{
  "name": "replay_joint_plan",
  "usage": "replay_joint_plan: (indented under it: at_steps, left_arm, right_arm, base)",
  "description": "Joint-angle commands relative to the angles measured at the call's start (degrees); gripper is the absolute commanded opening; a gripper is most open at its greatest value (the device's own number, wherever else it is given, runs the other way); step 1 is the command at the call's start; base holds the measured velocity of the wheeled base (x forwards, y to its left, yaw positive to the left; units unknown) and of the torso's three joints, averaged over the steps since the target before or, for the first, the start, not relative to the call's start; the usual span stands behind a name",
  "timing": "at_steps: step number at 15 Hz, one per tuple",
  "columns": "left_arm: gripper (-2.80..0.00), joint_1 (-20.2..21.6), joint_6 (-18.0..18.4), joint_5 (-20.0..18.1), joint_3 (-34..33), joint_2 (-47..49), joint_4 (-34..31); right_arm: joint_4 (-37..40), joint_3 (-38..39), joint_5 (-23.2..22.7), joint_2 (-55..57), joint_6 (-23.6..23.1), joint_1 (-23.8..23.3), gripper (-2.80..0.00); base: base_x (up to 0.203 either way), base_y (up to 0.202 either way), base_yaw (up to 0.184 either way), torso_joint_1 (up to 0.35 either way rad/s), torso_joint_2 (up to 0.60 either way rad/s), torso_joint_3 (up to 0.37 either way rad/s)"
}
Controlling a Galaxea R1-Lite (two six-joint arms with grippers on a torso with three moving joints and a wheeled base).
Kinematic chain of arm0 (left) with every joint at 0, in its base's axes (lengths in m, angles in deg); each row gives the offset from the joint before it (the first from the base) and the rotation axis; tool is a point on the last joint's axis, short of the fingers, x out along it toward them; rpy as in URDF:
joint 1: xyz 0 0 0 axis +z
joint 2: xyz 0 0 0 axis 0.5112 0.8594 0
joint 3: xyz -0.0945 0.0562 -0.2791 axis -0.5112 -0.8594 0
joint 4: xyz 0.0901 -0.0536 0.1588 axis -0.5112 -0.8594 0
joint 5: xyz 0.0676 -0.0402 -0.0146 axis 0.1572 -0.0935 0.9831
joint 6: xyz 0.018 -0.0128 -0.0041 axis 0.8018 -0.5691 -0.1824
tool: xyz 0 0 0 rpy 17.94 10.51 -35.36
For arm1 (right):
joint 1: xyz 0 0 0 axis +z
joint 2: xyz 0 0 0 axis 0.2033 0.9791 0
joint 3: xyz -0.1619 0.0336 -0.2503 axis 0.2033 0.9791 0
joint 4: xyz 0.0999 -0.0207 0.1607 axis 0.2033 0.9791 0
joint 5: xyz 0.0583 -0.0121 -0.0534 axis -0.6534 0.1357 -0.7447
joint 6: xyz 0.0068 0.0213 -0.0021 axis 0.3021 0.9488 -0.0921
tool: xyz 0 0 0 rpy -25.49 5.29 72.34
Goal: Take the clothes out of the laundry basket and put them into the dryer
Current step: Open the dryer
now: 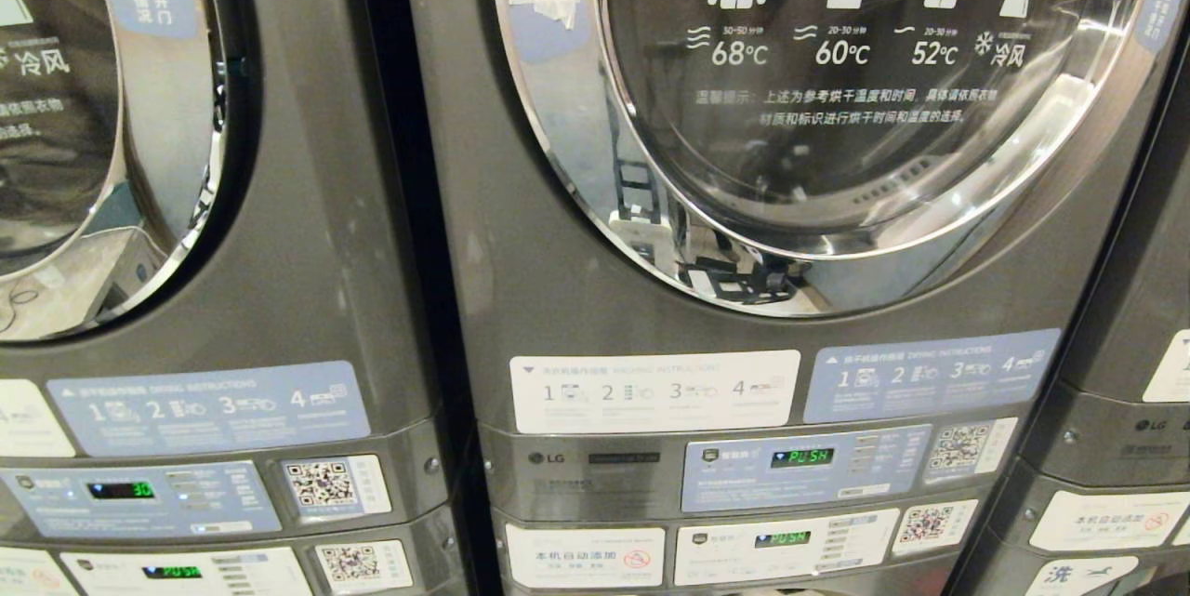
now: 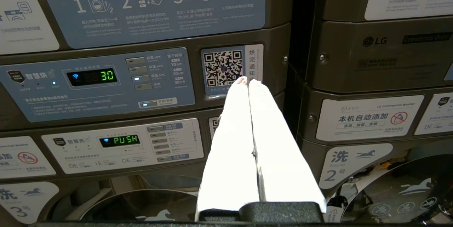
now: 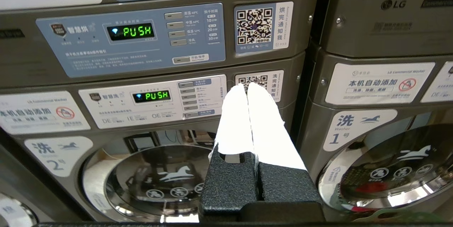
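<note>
right gripper (image 3: 247, 86) had its white fingers pressed together, holding nothing, pointed at the control panels (image 3: 141, 96) of the stacked machines. left gripper (image 2: 248, 80) likewise closed and empty, before a qr sticker (image 2: 223, 67). the dryer (image 1: 837, 94) stood above and ahead of both, its round glass door shut. basket not seen.
</note>
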Motion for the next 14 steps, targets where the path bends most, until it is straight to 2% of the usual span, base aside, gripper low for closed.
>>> replay_joint_plan:
  at_steps: [1, 3, 6, 8, 10, 11, 13, 14]
  left_arm:
    - [-2.8, 0.0, 0.0, 0.5, 0.0, 0.0, -0.1]
    - [-2.8, 0.0, -0.1, 0.8, -0.1, 0.0, 0.0]
    - [-2.8, 0.0, -1.3, 1.0, 0.0, 0.0, 0.1]
    - [-2.8, 0.0, -2.1, 1.2, 0.0, 0.0, 0.2]
    - [-2.8, 0.0, -2.1, 1.3, -0.1, 0.0, 0.2]
    - [-2.8, 0.0, -2.2, 1.3, -0.1, 0.0, 0.2]
    - [-2.8, 0.0, -2.1, 1.3, 0.0, 0.0, 0.2]
    - [-2.8, 0.0, -2.2, 1.3, 0.0, 0.0, 0.2]
  right_arm:
    - [0.2, -0.5, 0.1, 0.0, -3.5, 0.0, -2.8]
    - [0.3, -5.7, -1.2, 1.4, -5.8, 0.0, -2.8]
    - [0.1, -24.4, -8.8, 16.8, -5.7, -0.1, -2.8]
    - [0.0, -43.0, -16.4, 32.2, -3.7, -0.1, -2.8]
    - [-0.1, -54.7, -27.7, 45.9, -2.3, -0.1, -2.8]
    - [-0.1, -58.2, -34.5, 51.7, -1.8, -0.1, 0.0]
    - [-0.5, -63.1, -44.0, 60.7, -1.1, 0.5, 0.0]
    - [-1.4, -66.0, -46.5, 64.9, -0.8, 2.6, 0.0]
  base:
    - [0.0, 0.0, 0.0, 0.0, 0.0, 0.0]
    - [0.0, 0.0, 0.0, 0.0, 0.0, 0.0]
    - [0.0, 0.0, 0.0, 0.0, 0.0, 0.0]
    - [0.0, 0.0, 0.0, 0.0, 0.0, 0.0]
    - [0.0, 0.0, 0.0, 0.0, 0.0, 0.0]
    - [0.0, 0.0, 0.0, 0.0, 0.0, 0.0]
    - [0.0, 0.0, 0.0, 0.0, 0.0, 0.0]
    - [0.0, 0.0, 0.0, 0.0, 0.0, 0.0]
